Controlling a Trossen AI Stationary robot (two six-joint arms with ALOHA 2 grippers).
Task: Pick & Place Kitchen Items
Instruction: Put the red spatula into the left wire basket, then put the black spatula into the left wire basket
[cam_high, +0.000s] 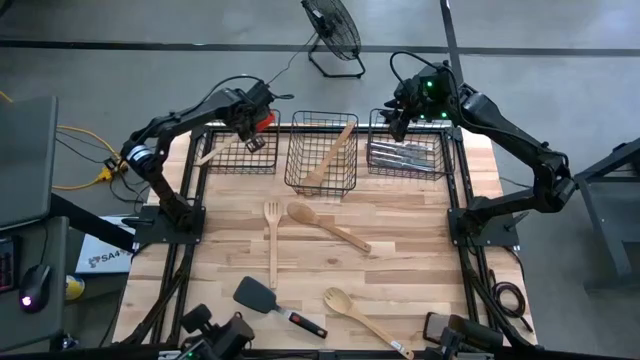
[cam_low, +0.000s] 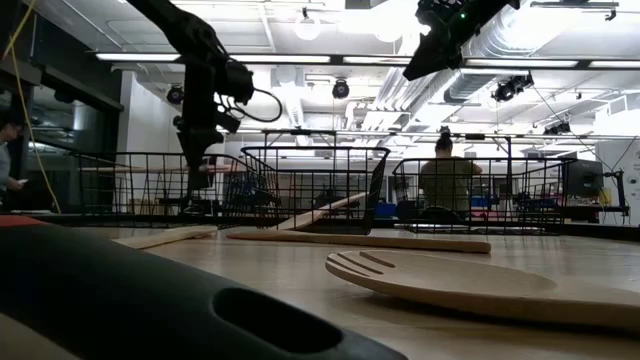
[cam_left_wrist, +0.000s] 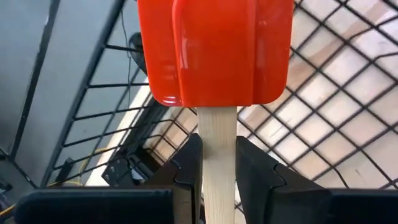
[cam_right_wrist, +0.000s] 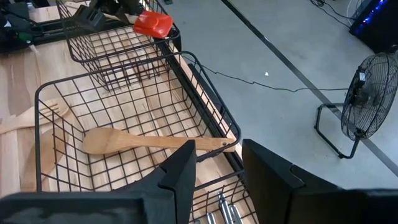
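Grey floor (cam_high: 150, 70), black fan (cam_high: 335, 30), strip lights (cam_low: 150, 57)

Two dark, near-black arms of jointed tubular links show in the high view, one at upper left, one at upper right. Black cables loop along their upper links. A green light glows on the right end effector (cam_high: 404, 112). The left end effector (cam_high: 248, 124) ends in angular matte-black fingers (cam_left_wrist: 186, 180), as does the right.

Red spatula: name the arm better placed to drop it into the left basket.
Left. Its gripper is shut on the red spatula by the handle, above the left basket. The right gripper, open and empty, hovers over the right basket.
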